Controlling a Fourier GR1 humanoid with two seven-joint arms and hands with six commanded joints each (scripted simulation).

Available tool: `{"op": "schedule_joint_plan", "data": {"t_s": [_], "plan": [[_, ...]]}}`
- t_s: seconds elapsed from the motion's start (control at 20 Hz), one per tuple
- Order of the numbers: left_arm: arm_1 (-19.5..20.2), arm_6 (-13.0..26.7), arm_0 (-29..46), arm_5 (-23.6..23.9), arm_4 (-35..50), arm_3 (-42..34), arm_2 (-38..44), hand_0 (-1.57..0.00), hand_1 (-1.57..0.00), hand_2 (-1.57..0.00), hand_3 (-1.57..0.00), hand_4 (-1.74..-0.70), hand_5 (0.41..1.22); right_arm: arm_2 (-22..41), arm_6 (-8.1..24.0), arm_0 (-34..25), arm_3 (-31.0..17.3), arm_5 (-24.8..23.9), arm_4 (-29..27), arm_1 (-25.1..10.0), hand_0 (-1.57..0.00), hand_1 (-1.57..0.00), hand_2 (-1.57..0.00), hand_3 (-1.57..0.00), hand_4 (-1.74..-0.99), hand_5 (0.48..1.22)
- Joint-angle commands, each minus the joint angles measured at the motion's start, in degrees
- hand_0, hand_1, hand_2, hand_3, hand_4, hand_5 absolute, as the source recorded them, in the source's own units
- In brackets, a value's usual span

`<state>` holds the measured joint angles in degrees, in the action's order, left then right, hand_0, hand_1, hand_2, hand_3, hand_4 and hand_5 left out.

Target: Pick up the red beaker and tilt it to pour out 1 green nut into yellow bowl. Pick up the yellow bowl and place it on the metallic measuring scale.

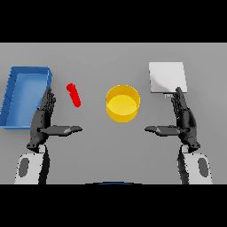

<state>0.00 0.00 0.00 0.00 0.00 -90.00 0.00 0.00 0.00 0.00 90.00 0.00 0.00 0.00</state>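
- Your left hand [43, 119] is wide open, fingers straight, thumb sticking out, and it holds nothing. Your right hand [184, 119] is the same, open and empty.
- The red beaker [73, 95] sits on the grey table [113, 150], just ahead of your left hand, between the blue tray [9, 95] and the yellow bowl [123, 103]. Nobody has picked it up yet.
- Go for the beaker first, with your left hand, because it is the near one.
- Curl your fingers and thumb round its middle, so it does not slip.
- Lift it over the bowl and tip slowly. You want only one nut. I cannot see the nuts from here.
- The metallic measuring scale [166, 77] waits right of the bowl, beyond your right hand.
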Motion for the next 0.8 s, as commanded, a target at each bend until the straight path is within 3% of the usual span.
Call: {"op": "schedule_joint_plan", "data": {"t_s": [0.0, 0.25, 0.3, 0.35, 0.55, 0.75], "plan": [[0.1, 0.0, 0.0, 0.0, 0.1, 0.0, 0.1, 0.00, 0.00, 0.00, 0.00, -1.09, 0.623, 0.0, -0.1, 0.1, 0.1, 0.0, -0.1, 0.0, 0.00, 0.00, 0.00, 0.00, -1.128, 0.660], [1.6, 0.0, -0.1, -0.9, 1.2, 0.0, 1.2, 0.00, 0.00, 0.00, 0.00, -1.09, 0.623, -0.1, -0.6, 0.9, 0.6, 0.2, -0.3, -0.2, 0.00, 0.00, 0.00, 0.00, -1.128, 0.660], [2.2, -2.6, 2.9, -0.6, -2.1, -2.6, -1.1, 0.00, 0.00, 0.00, 0.00, -1.09, 0.623, 2.4, -5.7, 2.9, 3.1, -0.6, 5.3, -2.5, 0.00, 0.00, 0.00, 0.00, -1.128, 0.660], [3.0, -3.8, 5.1, -0.8, -4.2, -4.7, -2.6, 0.00, 0.00, 0.00, 0.00, -1.09, 0.620, 4.6, -8.1, 4.3, 4.7, -1.5, 9.4, -3.2, 0.00, 0.00, 0.00, 0.00, -1.128, 0.663], [3.0, -0.7, 6.7, 0.2, -7.2, -7.6, -4.9, 0.00, 0.00, 0.00, 0.00, -1.10, 0.616, 8.0, -7.5, 6.9, 6.9, -3.3, 15.5, -2.9, 0.00, 0.00, 0.00, 0.00, -1.118, 0.663], [3.3, 1.0, 5.0, 0.6, -8.6, -5.4, -4.9, 0.00, 0.00, 0.00, 0.00, -1.09, 0.612, 7.7, -7.1, 7.8, 8.1, -2.4, 14.3, -3.3, 0.00, 0.00, 0.00, 0.00, -1.123, 0.653]]}}
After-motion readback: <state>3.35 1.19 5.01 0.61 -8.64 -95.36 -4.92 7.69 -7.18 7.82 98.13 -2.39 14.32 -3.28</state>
